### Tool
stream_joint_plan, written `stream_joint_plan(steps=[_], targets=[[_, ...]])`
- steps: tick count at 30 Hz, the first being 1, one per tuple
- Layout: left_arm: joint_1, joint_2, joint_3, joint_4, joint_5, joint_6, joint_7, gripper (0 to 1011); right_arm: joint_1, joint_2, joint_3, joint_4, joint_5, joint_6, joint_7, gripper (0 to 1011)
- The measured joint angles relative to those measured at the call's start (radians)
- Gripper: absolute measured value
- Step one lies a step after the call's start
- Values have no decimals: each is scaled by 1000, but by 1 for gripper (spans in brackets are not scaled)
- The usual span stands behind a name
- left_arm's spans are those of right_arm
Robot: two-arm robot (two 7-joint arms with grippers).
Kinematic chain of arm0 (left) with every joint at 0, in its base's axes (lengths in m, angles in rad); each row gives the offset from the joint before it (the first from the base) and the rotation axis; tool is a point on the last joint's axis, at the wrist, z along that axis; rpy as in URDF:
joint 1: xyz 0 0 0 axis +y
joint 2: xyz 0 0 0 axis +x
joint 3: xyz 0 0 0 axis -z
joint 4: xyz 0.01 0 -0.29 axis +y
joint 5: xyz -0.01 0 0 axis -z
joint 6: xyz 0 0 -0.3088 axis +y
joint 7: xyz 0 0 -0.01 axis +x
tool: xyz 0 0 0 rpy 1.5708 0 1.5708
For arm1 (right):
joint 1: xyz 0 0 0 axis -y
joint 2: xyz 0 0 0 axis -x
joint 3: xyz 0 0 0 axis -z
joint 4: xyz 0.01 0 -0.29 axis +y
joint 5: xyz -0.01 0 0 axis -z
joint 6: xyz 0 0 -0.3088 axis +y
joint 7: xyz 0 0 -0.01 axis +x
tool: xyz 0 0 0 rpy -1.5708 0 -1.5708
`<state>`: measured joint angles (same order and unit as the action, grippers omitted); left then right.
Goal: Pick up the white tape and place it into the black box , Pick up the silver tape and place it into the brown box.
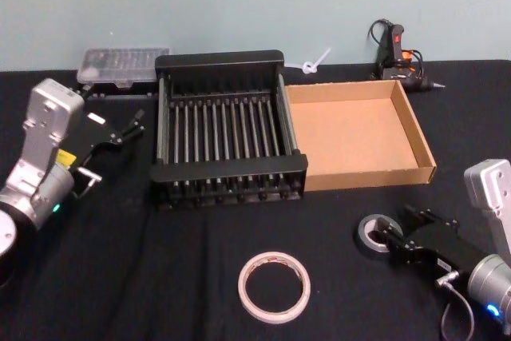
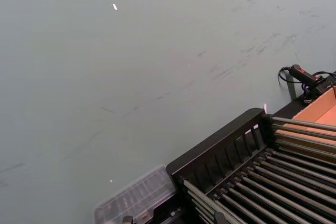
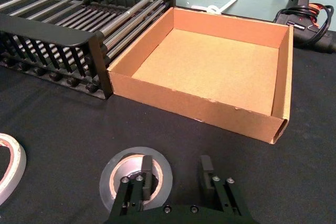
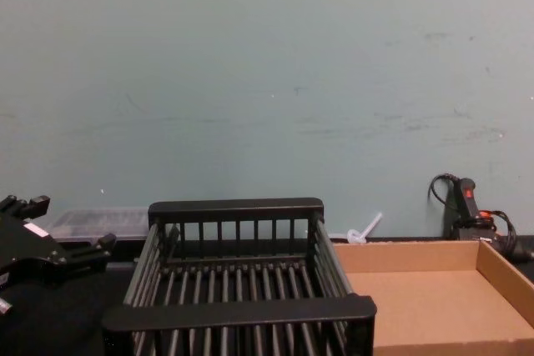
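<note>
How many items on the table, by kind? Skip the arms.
Tape rolls: 2, white tape, silver tape
Boxes: 2, black box, brown box
Clear plastic case: 1
Glue gun: 1
White zip tie: 1
Total: 7

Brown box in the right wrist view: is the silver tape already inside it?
No. The brown box holds nothing, and the silver tape lies on the black tabletop under the open right end effector.

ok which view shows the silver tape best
The right wrist view: the silver tape lies flat on the black cloth, with one open finger of the right gripper over its core. The head view shows it smaller, partly hidden by that gripper.
</note>
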<state>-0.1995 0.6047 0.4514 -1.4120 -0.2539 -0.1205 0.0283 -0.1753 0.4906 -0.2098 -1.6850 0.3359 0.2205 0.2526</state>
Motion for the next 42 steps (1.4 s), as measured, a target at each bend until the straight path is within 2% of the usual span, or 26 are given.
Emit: stream_joint_plan(steps=[1,4,5,8,14,22,34,42], targets=[[0,0,0,0,0,0,0,1001,0,0,0,0,0,0,0,567],[0,0,0,0,0,0,0,1001,0,0,0,0,0,0,0,446],[0,0,0,0,0,0,0,1001,0,0,0,0,0,0,0,446],[0,0,0,0,0,0,0,1001,0,0,0,0,1,-1,-1,329],[0,0,0,0,0,0,0,1001,0,0,0,0,1,-1,-1,157],[0,0,0,0,0,0,0,1001,-3,-3,5,0,1,-4,2,148],[0,0,0,0,0,0,0,1001,-13,-2,29,-31,2,-37,40,148],[0,0,0,0,0,0,0,1001,25,4,35,-45,-3,-58,59,148]])
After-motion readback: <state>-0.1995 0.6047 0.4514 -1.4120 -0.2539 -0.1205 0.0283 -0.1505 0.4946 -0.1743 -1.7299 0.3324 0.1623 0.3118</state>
